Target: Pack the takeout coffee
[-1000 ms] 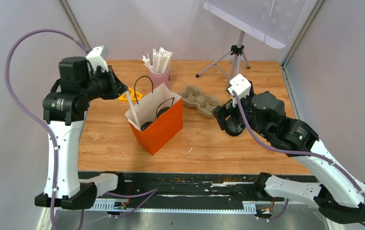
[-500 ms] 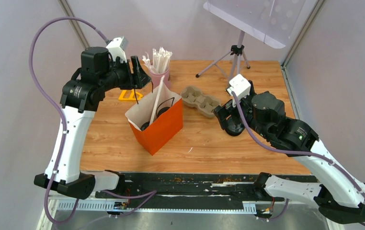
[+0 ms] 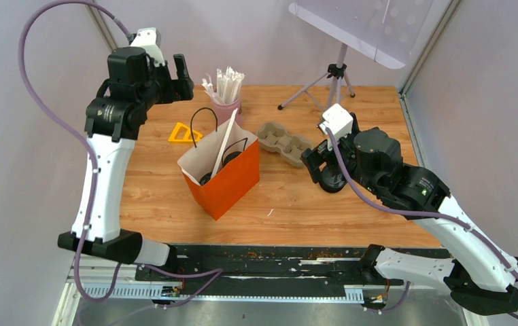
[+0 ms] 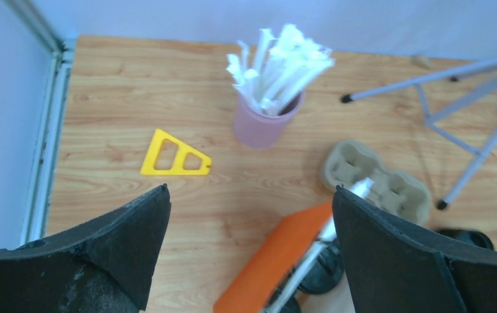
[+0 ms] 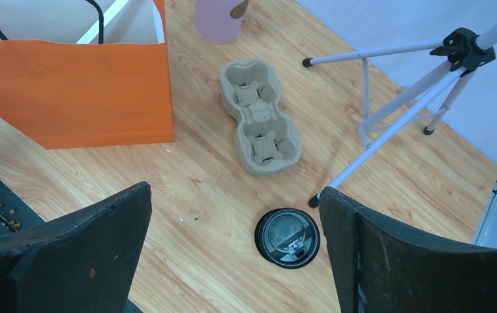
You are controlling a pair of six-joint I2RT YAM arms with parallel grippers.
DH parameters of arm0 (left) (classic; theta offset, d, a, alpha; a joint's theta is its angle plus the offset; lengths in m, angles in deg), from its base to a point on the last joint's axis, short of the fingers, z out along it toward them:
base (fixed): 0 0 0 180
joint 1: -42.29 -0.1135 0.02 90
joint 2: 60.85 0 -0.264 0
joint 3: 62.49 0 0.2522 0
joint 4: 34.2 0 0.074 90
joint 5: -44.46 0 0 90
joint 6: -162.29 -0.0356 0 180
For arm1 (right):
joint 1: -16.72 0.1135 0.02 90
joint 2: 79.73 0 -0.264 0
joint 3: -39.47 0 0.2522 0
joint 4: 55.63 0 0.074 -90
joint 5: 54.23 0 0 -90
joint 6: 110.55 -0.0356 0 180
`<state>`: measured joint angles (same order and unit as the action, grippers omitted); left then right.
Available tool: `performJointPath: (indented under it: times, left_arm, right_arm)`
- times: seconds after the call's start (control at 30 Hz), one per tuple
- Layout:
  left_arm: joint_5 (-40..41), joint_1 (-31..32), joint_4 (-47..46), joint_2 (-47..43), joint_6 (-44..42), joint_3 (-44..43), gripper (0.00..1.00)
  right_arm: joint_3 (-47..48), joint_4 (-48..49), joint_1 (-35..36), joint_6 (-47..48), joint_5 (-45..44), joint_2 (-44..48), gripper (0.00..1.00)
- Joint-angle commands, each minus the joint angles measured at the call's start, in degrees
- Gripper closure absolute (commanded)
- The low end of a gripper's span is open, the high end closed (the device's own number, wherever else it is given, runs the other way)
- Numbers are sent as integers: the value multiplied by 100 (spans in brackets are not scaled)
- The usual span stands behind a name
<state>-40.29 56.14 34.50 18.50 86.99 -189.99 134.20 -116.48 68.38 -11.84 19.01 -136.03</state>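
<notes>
**Cups in the bag, both hands open**

From above, the orange bag (image 3: 232, 178) stands upright near the middle of the surface (image 3: 154, 200), mouth open. Two cups (image 3: 228, 159) sit inside it. Only their black lids show, so the colours of the cup bodies cannot be told. A white stick (image 3: 226, 142) leans out of the bag toward the far side. Behind the bag stands a pink cup (image 3: 228, 110) full of sticks, with a yellow triangle (image 3: 183, 134) to its left and a pulp carrier (image 3: 283, 142) to its right. The left hand (image 3: 178, 80) is raised high over the far left corner, well apart from the bag. The right hand (image 3: 319, 168) hangs high, right of the carrier, above a loose lid (image 3: 334, 183). A tripod (image 3: 336, 76) stands at the far edge.

The left wrist camera shows the left hand (image 4: 249, 195) with jaws spread wide and nothing between them. Below it lie the triangle (image 4: 174, 156), the pink cup (image 4: 265, 124), the carrier (image 4: 376, 182) and the top of the bag (image 4: 278, 267). Two black-lidded cups (image 4: 321, 267) and the stick (image 4: 327, 231) show in the bag's mouth.

The right wrist camera shows the right hand (image 5: 233, 192), likewise wide open and empty. The loose lid (image 5: 287, 237) lies flat on the surface between its fingers in the view, just beside a tripod (image 5: 396, 98) foot. The carrier (image 5: 259, 117) lies beyond it, and the bag (image 5: 83, 91) stands at upper left.
</notes>
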Motion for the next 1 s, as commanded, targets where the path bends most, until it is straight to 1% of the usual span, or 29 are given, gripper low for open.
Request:
performJointPath:
  times: [0.0, 0.07, 0.13, 0.2, 0.33, 0.5, 0.6, 0.7, 0.83, 0.9, 0.97]
  left_arm:
    - [-508, -792, -744, 495, 296, 451, 0]
    - [-881, -972, -1240, 669, 481, 643, 3]
    - [-1015, -990, -1695, 898, 543, 746, 8]
    - [-1290, -993, -2064, 1205, 571, 701, 13]
    - [-1649, -992, -2502, 1972, 672, 447, 23]
    - [-2067, -995, -3285, 2625, 833, 364, 38]
    - [-2073, -996, -3391, 2971, 813, 125, 42]
    - [-2157, -996, -3394, 3260, 722, -108, 44]
    - [-2495, -995, -3696, 3430, 815, -61, 48]
    - [-2529, -996, -3693, 3483, 861, -33, 50]
    - [-2532, -991, -3706, 3498, 867, 33, 51]
  right_arm:
    - [230, 12, -14, -145, 100, -28, 0]
    - [226, -24, -13, -148, 119, -39, 0]
    - [235, -66, -15, -150, 100, -60, 0]
    - [255, -108, -11, -146, 98, -93, 0]
    - [368, -202, -12, -150, 109, -204, 0]
    - [508, -247, -15, -225, 144, -356, 0]
    - [559, -265, -14, -281, 146, -432, 0]
    - [597, -285, -14, -289, 139, -518, 0]
    - [608, -252, -15, -219, 127, -629, 0]
    - [631, -226, -18, -172, 120, -693, 0]
    - [668, -203, -11, -145, 114, -759, 0]
